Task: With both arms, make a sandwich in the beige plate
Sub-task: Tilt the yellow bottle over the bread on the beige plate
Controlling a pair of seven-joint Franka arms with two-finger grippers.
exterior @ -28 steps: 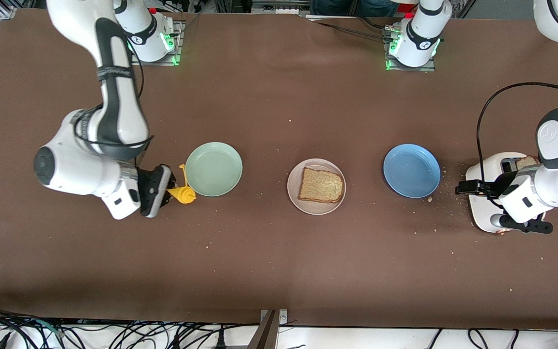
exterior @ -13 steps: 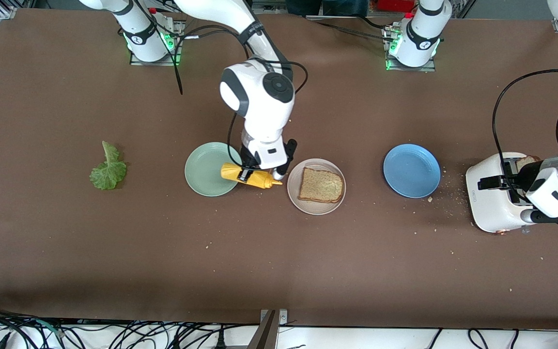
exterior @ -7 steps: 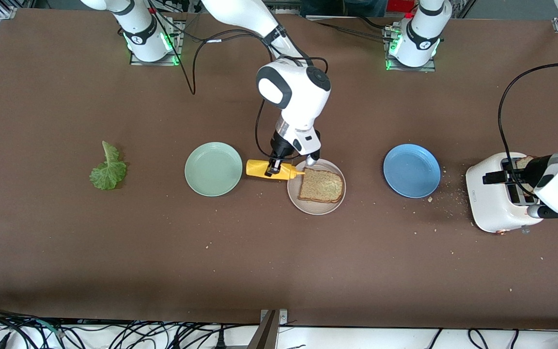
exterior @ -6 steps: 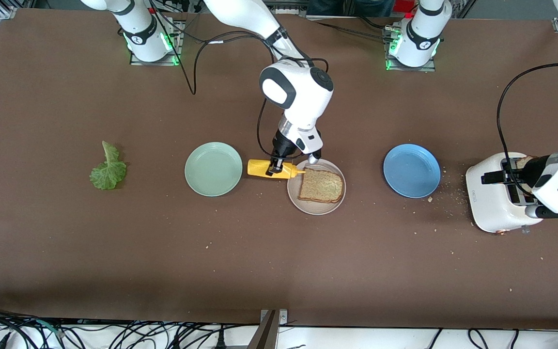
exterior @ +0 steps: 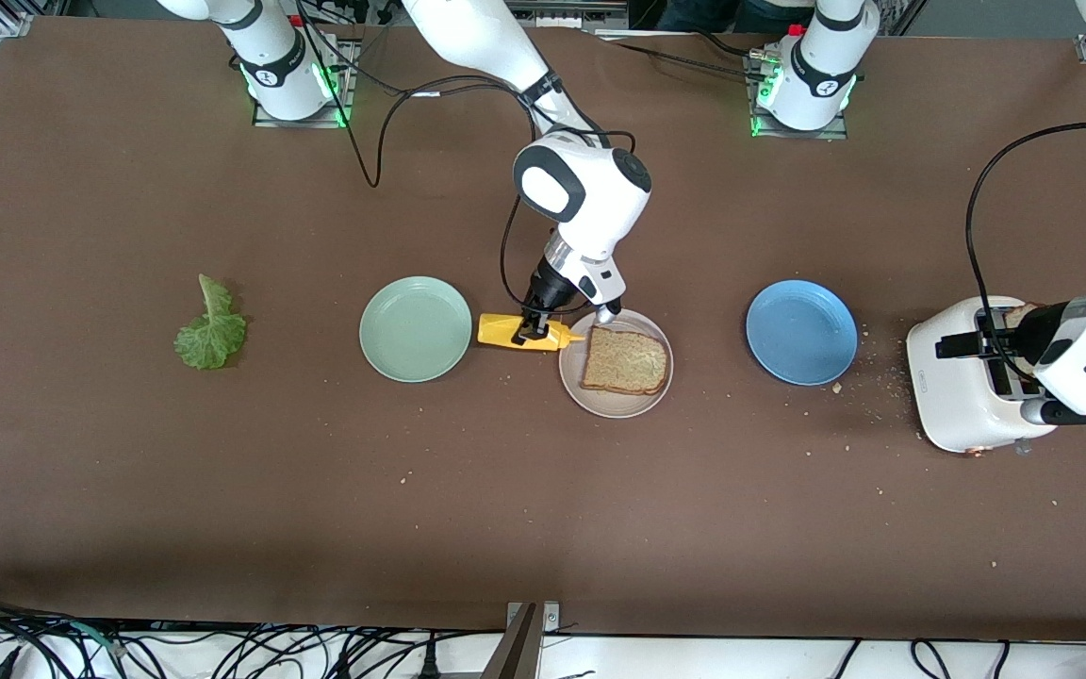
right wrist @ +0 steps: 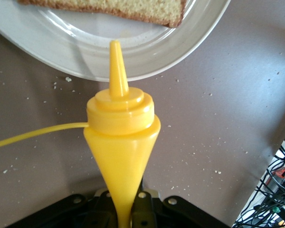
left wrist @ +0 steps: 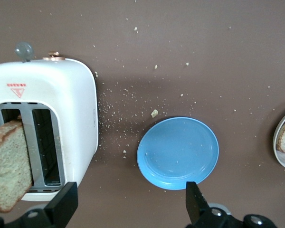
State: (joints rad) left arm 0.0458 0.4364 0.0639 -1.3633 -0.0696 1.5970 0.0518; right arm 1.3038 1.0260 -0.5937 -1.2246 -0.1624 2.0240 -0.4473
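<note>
The beige plate [exterior: 614,404] holds one toast slice [exterior: 625,361] at the table's middle. My right gripper [exterior: 534,330] is shut on the yellow squeeze bottle [exterior: 517,332], held on its side low beside the plate. In the right wrist view the bottle [right wrist: 121,137] points its nozzle over the plate's rim [right wrist: 133,57], short of the toast [right wrist: 109,7]. A second toast slice [exterior: 1026,314] stands in the white toaster [exterior: 962,405]. My left gripper [exterior: 986,339] hangs open over the toaster. The lettuce leaf [exterior: 210,330] lies toward the right arm's end.
A mint-green plate [exterior: 416,329] sits beside the bottle. A blue plate [exterior: 800,332] lies between the beige plate and the toaster. The left wrist view shows the toaster [left wrist: 61,95], its toast [left wrist: 7,166], the blue plate [left wrist: 178,152] and scattered crumbs.
My right arm carried the yellow bottle from beside the mint plate to the beige plate's rim, then drew it back slightly. My left gripper shifted over the toaster and is still moving.
</note>
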